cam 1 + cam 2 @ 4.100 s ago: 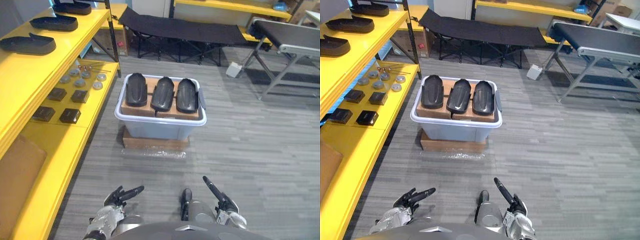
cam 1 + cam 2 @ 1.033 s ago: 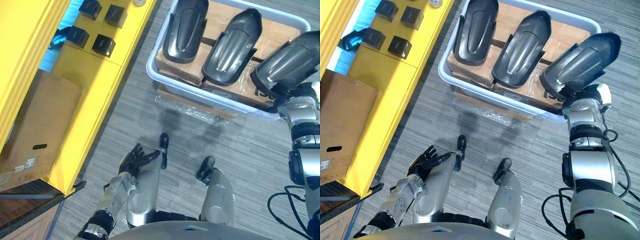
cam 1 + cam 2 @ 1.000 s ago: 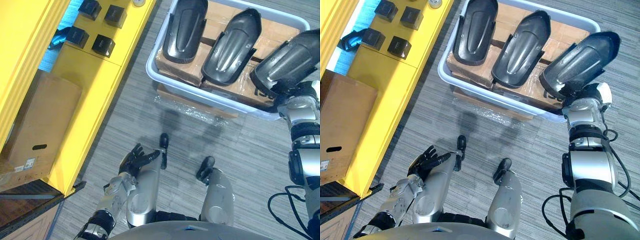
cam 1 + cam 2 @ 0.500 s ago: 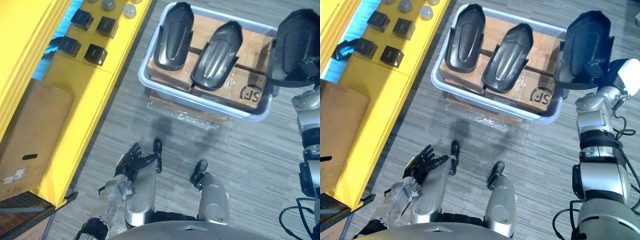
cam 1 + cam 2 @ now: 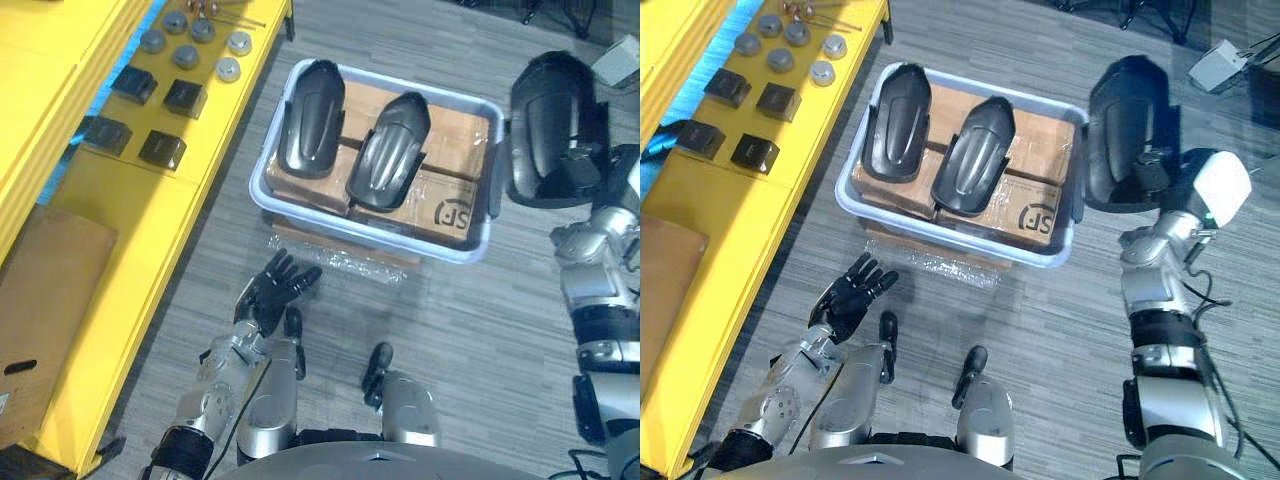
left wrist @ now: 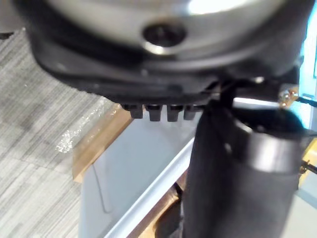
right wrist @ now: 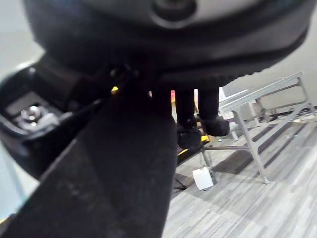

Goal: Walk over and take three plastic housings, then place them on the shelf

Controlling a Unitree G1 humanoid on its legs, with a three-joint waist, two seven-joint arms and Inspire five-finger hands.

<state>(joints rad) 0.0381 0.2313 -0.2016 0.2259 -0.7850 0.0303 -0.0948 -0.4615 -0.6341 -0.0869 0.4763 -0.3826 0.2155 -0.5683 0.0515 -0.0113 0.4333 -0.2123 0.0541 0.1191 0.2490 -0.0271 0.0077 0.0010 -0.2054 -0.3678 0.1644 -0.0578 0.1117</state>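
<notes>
**Operator:** Where am I in the job?

**Spotter:** Early, by my reading: you have one of three in hand. Your right hand (image 5: 1152, 172) has its fingers curled on the lower edge of the held housing (image 5: 548, 130). It hangs clear of the pale tub (image 5: 370, 228), out past the tub's 3 o'clock end. Two more lie in the tub on the cardboard boxes (image 5: 455, 205): the left housing (image 5: 308, 130) and the middle housing (image 5: 387, 150). Your left hand (image 5: 272, 292) is empty, fingers straight and spread, low in front of the tub's 6 o'clock side.

**Operator:** How does the one I'm holding sit?

**Spotter:** In the head view its long axis runs 12 to 6. The rounded nose is at 12 and the blunt end is down at 6 by your hand. Its hollow side looks turned toward you. The two in the tub lie domed side up, the left one nose to 12 and the middle one leaning toward 1.

**Operator:** And next?

**Spotter:** The yellow shelf (image 5: 130, 230) is at your 9 o'clock, across the tub from that housing. I'd bring your left hand up to the left housing, the nearest to it, and take it by an edge. Mind your right grip, since it holds one edge only. On the shelf, steer clear of the small dark blocks (image 5: 162, 148) and set down on a bare stretch.
</notes>
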